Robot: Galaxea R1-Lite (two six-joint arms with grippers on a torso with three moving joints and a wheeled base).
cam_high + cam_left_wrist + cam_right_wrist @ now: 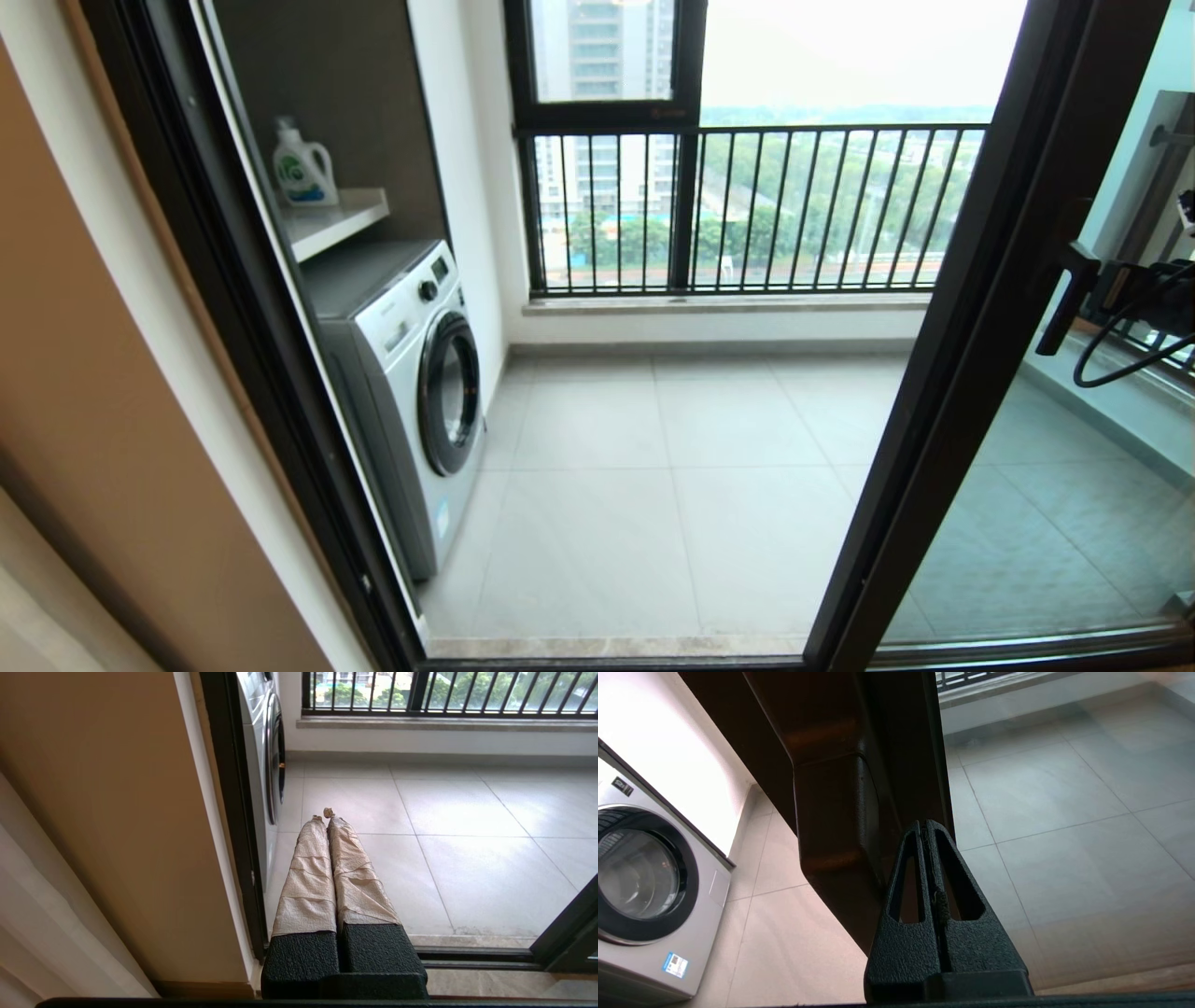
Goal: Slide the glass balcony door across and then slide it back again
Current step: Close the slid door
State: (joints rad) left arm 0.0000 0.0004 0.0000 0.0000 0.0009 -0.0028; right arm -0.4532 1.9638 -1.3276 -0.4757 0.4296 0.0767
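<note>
The glass balcony door (pixel 976 317) stands at the right of the opening, its dark brown frame edge slanting across the head view with clear glass (pixel 1055 532) to its right. Its dark bar handle (pixel 1064 299) juts from the frame. My right gripper (pixel 1103 286) reaches in from the right, just behind that handle. In the right wrist view the gripper (pixel 923 824) is shut with nothing in it, its tips against the door frame (pixel 915 756) right beside the handle (pixel 838 830). My left gripper (pixel 323 815), with taped fingers, is shut and empty, low by the left door jamb (pixel 229 812).
A washing machine (pixel 411 373) sits on the balcony at the left under a shelf with a detergent bottle (pixel 303 170). A window with black railing bars (pixel 747 210) closes the far side. Pale floor tiles (pixel 672 467) and the floor track (pixel 635 651) fill the opening.
</note>
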